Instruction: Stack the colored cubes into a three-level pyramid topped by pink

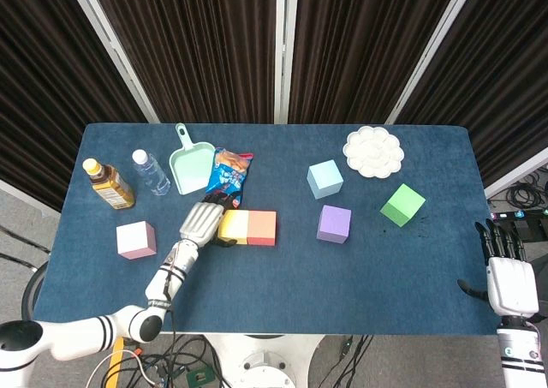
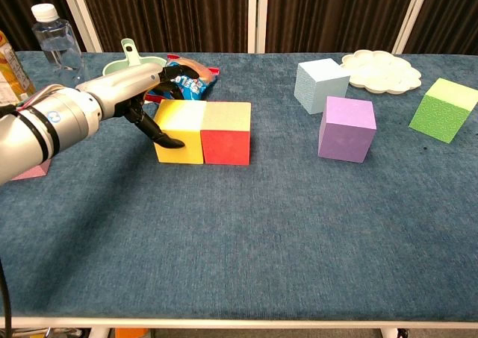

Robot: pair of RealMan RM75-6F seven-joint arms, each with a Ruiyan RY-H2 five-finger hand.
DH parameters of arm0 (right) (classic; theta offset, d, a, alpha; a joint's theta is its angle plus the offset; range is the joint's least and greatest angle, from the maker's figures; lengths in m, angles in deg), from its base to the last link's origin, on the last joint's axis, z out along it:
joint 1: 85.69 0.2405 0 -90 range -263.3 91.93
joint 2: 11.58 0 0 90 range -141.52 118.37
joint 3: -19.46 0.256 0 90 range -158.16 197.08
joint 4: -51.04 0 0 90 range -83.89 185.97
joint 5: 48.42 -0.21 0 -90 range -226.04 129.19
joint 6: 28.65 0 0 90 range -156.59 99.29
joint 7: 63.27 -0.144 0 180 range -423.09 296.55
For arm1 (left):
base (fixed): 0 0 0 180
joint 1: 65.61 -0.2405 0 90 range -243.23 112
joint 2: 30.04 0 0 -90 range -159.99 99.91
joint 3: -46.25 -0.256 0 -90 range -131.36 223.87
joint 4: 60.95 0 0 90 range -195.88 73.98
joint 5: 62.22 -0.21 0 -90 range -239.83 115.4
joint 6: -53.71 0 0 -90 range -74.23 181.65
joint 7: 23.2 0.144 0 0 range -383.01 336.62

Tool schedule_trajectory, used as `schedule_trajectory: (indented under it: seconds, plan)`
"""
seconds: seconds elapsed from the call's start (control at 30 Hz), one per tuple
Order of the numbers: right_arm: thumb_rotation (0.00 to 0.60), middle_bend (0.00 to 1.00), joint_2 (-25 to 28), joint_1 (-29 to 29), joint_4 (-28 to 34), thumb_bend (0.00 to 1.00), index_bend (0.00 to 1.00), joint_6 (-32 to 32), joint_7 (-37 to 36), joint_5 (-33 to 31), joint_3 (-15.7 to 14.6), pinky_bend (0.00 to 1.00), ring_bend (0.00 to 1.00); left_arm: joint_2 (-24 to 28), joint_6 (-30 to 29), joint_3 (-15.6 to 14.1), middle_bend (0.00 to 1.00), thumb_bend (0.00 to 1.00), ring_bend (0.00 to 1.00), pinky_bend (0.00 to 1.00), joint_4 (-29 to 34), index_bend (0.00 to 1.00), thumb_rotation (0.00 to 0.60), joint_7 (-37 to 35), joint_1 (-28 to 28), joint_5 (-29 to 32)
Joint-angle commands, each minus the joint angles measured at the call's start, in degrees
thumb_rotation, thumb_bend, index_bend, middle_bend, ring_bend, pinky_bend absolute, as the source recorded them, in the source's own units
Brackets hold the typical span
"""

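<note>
The left hand [image 2: 138,99] pushes the yellow cube [image 2: 180,131], which touches the red cube [image 2: 226,133]. The right hand [image 1: 510,278] holds nothing, with fingers straight.

A lab: dark curtains [image 1: 197,45] (pleated), blue-clothed table [image 1: 282,285], loose cables [image 1: 184,367] underneath.

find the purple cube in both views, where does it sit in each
Head view: the purple cube sits right of centre, below the light blue cube and left of the green cube.
Chest view: the purple cube sits right of centre, nearer the camera than the light blue cube.
Shared landmark: the white palette tray at the far right.
</note>
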Motion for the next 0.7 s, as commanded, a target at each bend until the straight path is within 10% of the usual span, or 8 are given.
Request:
schedule_trajectory:
  seconds: [0.03,0.7]
  plan:
    - [0.6,0.0,0.0,0.0,0.0,0.02,0.0,-0.1,0.0,0.2,-0.1,0.0,0.0,0.0,0.2,-0.1,0.35,0.16,0.14,0.17,0.1,0.1,0.6,-0.4,0.1,-0.2]
    - [0.6,0.0,0.2,0.3,0.3,0.02,0.0,0.6,0.3,-0.2,0.1,0.0,0.0,0.9,-0.3,-0.9,0.18,0.13,0.1,0.17,1.0,0.1,0.6,-3.4,-0.1,-2.3]
